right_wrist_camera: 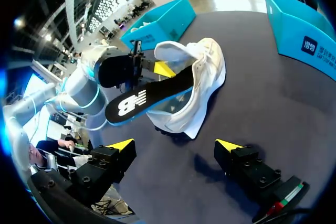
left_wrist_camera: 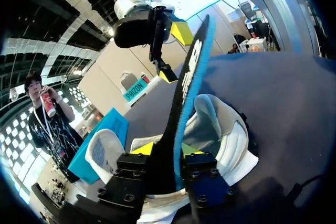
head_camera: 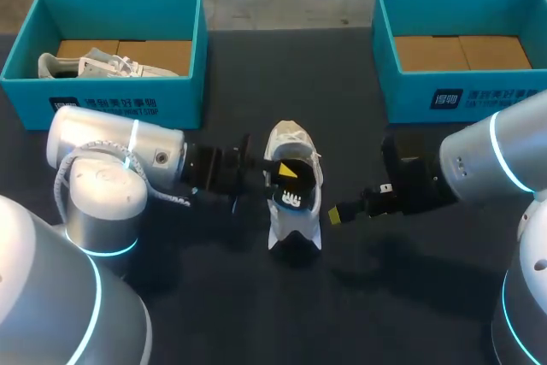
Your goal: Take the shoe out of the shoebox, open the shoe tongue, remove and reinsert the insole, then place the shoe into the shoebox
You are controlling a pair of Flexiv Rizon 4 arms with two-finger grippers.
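Note:
A white shoe lies on the dark table between my two arms. Its black insole with a blue edge sticks out of the shoe's mouth at a slant. My left gripper is over the shoe, its fingers a little apart, and the insole stands tilted between them. My right gripper hangs wide open and empty just right of the shoe's heel.
A teal shoebox at the back left holds another white shoe. A second teal shoebox at the back right shows only its cardboard floor.

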